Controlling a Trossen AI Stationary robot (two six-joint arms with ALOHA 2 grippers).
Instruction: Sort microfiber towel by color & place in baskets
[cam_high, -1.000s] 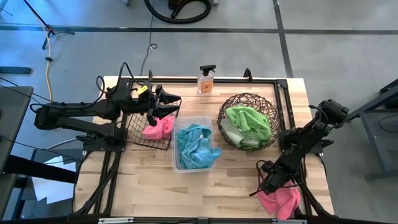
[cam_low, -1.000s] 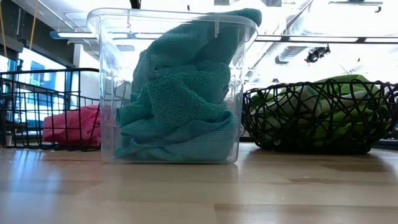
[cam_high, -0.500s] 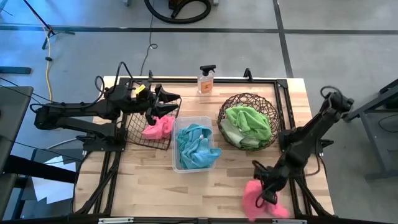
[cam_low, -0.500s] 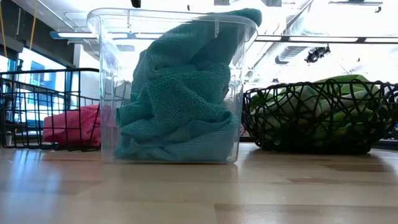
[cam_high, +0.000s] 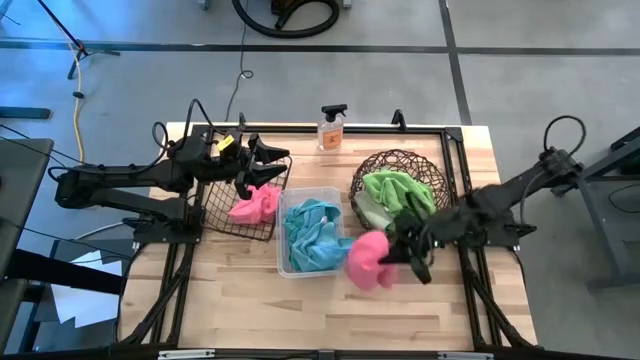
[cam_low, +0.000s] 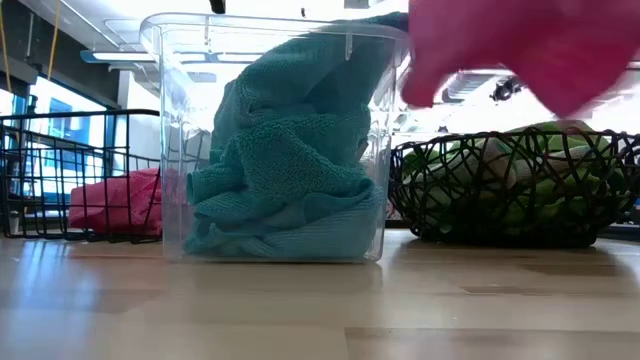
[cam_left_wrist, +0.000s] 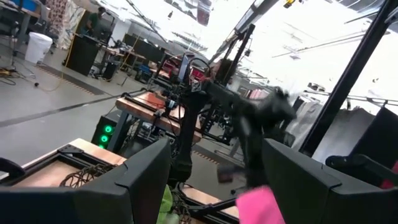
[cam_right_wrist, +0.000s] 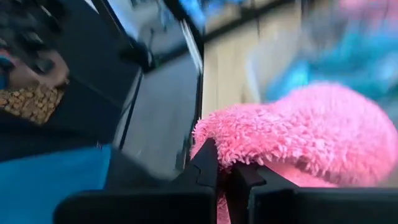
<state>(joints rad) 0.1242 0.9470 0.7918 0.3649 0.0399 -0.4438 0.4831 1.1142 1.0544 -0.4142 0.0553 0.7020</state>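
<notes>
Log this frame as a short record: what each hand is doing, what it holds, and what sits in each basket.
right hand: shut on pink towel, in the air by the clear tub
left hand: open, over the wire basket
wire basket: pink towel
clear tub: teal towels
woven basket: green towels

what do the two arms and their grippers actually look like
Both arms are dark, almost black, built of slim jointed segments with thin black cables looping off them. The left arm carries a small yellow marking near its wrist, just behind the left gripper. The right gripper has flat, matte black fingers that taper towards their tips.
</notes>
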